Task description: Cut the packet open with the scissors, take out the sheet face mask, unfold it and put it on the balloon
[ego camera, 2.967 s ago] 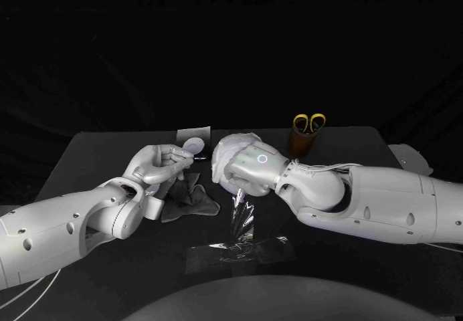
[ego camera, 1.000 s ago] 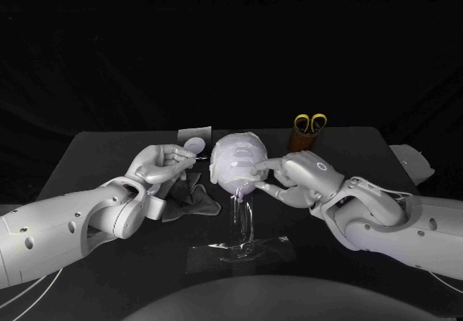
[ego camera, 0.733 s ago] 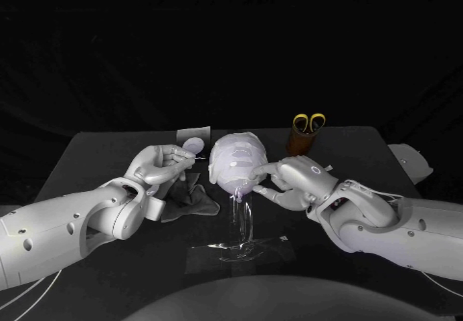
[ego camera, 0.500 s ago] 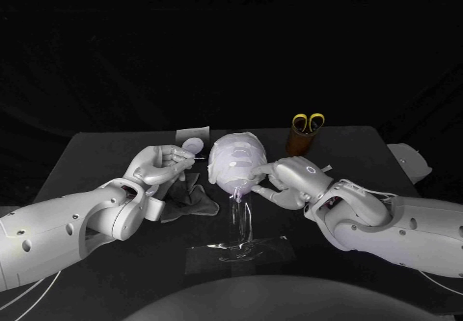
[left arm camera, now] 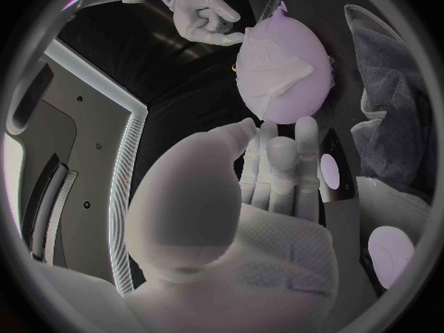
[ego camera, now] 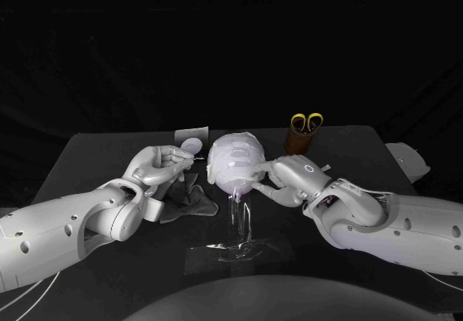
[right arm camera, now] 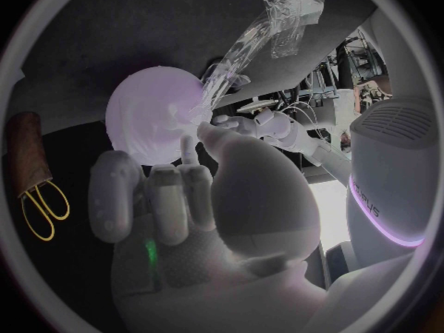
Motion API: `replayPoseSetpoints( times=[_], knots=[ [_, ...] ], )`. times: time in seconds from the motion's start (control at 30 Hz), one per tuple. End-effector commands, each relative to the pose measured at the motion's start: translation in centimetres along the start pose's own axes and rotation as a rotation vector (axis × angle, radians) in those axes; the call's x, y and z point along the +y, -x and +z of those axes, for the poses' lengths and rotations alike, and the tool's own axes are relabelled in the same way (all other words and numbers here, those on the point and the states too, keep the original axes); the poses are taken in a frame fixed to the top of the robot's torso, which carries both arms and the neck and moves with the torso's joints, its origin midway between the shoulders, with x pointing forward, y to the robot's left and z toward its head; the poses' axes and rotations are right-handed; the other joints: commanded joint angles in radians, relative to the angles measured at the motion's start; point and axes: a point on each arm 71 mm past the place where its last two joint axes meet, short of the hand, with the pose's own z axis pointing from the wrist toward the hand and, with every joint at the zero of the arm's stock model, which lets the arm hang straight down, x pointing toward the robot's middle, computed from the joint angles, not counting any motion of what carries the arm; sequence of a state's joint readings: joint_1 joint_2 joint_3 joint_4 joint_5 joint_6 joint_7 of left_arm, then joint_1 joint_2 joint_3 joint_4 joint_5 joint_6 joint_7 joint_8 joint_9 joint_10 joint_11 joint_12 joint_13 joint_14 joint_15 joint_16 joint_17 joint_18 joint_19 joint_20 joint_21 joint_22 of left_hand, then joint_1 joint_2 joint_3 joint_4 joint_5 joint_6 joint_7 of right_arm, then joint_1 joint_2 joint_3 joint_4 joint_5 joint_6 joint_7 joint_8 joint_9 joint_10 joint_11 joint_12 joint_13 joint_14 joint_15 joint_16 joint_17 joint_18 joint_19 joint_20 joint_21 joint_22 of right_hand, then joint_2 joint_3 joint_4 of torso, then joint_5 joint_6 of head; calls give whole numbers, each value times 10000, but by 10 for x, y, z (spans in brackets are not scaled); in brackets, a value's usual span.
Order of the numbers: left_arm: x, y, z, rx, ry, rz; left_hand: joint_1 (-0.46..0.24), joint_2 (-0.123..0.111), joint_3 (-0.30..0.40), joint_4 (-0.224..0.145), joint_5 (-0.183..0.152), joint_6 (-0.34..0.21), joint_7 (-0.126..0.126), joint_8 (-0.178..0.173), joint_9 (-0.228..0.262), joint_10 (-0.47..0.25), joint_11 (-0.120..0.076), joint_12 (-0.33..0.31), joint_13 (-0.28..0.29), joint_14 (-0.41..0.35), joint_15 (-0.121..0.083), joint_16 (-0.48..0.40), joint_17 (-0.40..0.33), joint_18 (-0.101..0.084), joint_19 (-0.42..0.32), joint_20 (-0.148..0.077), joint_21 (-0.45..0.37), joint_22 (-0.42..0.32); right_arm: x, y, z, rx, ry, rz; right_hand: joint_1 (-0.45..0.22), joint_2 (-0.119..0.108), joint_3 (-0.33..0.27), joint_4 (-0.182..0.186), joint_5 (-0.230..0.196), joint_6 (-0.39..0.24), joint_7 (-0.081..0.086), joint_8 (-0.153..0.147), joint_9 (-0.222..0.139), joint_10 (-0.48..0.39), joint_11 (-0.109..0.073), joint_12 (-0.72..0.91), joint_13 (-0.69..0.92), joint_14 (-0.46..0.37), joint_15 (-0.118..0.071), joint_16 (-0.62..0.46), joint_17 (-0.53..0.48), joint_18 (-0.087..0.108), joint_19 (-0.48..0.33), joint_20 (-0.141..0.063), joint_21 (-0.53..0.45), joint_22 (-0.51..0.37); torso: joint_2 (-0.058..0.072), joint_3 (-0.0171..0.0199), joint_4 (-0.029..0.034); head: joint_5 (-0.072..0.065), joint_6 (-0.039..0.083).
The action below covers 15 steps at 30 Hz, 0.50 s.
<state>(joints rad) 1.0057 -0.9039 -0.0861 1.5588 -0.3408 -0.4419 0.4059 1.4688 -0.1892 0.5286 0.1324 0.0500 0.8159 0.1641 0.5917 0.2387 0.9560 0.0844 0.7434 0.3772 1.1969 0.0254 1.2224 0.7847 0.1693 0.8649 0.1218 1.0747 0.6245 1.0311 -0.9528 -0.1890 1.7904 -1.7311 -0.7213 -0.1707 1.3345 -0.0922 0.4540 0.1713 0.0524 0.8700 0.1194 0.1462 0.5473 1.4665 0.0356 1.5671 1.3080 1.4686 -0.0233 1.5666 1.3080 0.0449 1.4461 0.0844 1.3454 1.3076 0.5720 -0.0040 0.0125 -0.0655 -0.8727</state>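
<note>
Pale lilac balloon point(ego camera: 238, 189), white sheet face mask point(ego camera: 229, 155) draped on it, stands mid black table point(ego camera: 96, 157). Right robot hand point(ego camera: 290, 175) rests outstretched fingers against it, gripping nothing. Left robot hand point(ego camera: 164, 164) curls beside it, hold unclear. The left wrist view catches a loose mask flap.

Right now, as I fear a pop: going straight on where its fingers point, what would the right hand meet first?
The balloon, wearing the face mask: the right hand seems at or nearly at its side, though depth is unclear.

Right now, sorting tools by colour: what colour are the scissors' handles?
Yellow; the scissors' handles show best in the head view, above the brown holder.
</note>
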Motion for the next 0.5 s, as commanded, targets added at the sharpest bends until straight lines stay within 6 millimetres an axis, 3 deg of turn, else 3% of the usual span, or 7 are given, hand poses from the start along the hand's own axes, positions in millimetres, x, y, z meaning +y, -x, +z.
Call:
replayPoseSetpoints(
  times=[0.03,0.5],
  knots=[
    [-2,-3,1,186,-147,-117,15,54,14,-1,-16,-29,29,-64,-12,-38,30,-42,-17,-76,-23,-31,9,129,-56,39,-35,-12,-1,-3,1,221,-117,-275,57,-30,17,58,-36,4,-37,-67,-8,1043,-73,37,2628,1022,-70,42,2628,75,5,-32,29,1713,2,-2,3,-28,1],
    [-2,-3,1,201,-123,-124,15,54,14,-1,-16,-29,29,-64,-12,-38,30,-42,-17,-76,-23,-31,9,129,-56,39,-35,-12,0,-23,3,1875,-229,-978,24,-12,-78,173,-37,233,-117,-110,-186,1043,-142,37,2628,1022,-140,42,2628,88,-31,-111,-51,1696,-3,-5,6,-81,1]
  ],
)
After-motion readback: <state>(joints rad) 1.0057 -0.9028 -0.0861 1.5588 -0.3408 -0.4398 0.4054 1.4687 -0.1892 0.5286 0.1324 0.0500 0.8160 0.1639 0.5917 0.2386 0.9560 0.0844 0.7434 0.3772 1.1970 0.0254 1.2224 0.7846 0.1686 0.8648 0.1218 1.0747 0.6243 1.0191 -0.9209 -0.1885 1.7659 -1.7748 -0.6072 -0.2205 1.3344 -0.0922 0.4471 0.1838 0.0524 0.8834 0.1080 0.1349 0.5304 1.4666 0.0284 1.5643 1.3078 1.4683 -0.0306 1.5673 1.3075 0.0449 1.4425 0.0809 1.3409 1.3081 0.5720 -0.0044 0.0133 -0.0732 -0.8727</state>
